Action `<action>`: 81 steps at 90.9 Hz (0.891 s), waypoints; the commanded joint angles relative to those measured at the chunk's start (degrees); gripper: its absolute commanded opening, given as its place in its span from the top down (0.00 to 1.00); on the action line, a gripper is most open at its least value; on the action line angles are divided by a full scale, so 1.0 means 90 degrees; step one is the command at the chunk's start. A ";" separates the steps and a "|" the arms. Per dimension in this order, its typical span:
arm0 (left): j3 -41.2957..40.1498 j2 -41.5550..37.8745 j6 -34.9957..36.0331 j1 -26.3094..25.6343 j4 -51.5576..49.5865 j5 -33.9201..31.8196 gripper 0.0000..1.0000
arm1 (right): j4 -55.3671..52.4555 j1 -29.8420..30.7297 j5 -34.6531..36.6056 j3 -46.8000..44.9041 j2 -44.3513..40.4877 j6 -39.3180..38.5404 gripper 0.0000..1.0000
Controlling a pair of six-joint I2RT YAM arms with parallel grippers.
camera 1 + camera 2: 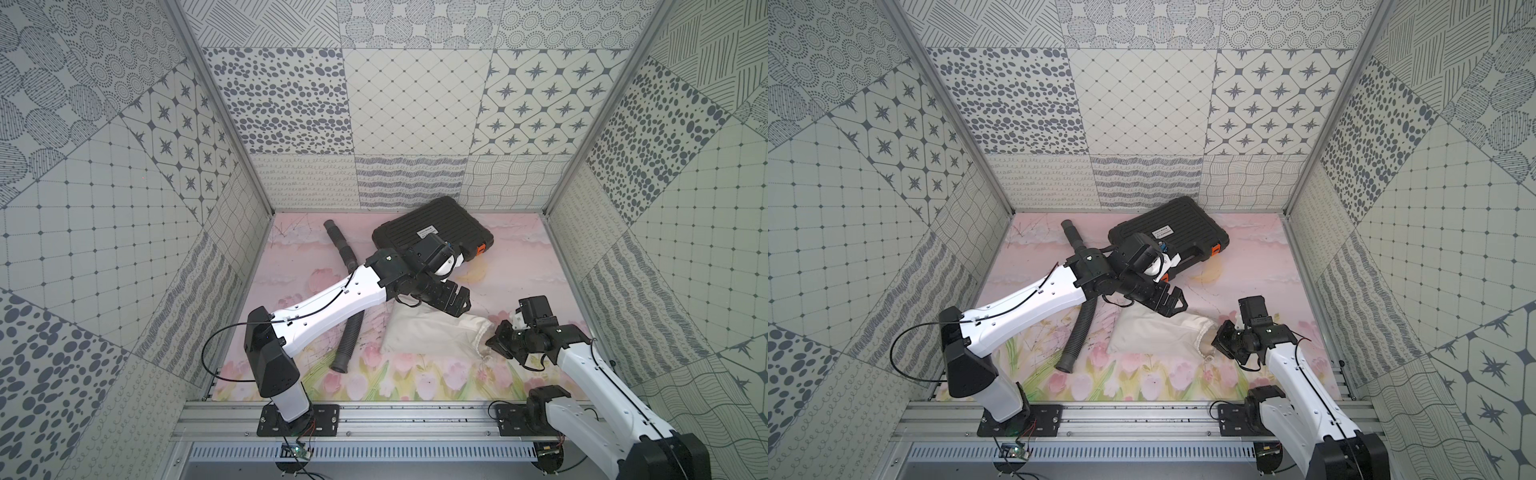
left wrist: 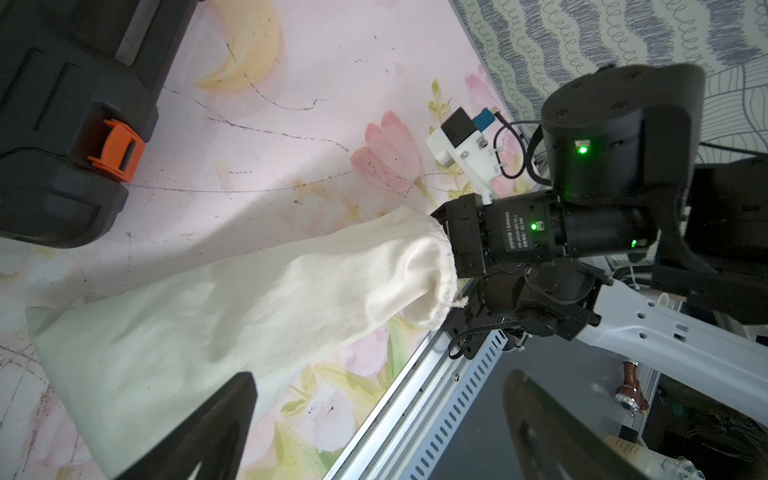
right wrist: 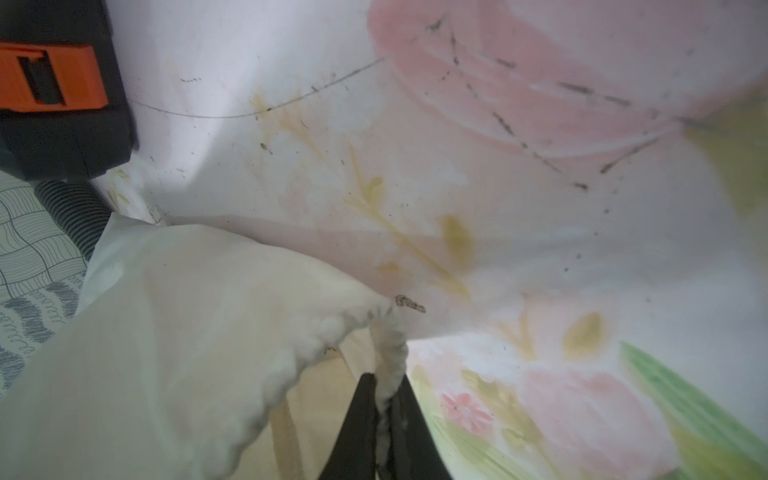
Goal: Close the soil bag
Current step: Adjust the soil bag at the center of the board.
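Now my right gripper is pinched on the gathered mouth rim of the off-white cloth drawstring soil bag, which lies on the floral counter between the arms. My left gripper hangs spread above it. I'd pin the cloth there and draw the right away slowly.

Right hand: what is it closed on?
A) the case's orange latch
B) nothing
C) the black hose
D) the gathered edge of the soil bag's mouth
D: the right wrist view shows the right hand shut on the gathered mouth edge of the soil bag.
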 commanded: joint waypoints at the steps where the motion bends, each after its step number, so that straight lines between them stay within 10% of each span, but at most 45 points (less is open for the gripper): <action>1: -0.0006 -0.0030 0.0178 -0.0025 -0.0061 -0.0017 0.03 | 0.0166 0.0062 0.0080 0.0202 -0.0181 -0.0158 0.93; 81: 0.0387 0.0564 0.1057 -0.1068 -0.0296 -0.0899 0.03 | 0.0112 0.0826 0.0339 0.0835 -0.0666 -0.0065 1.00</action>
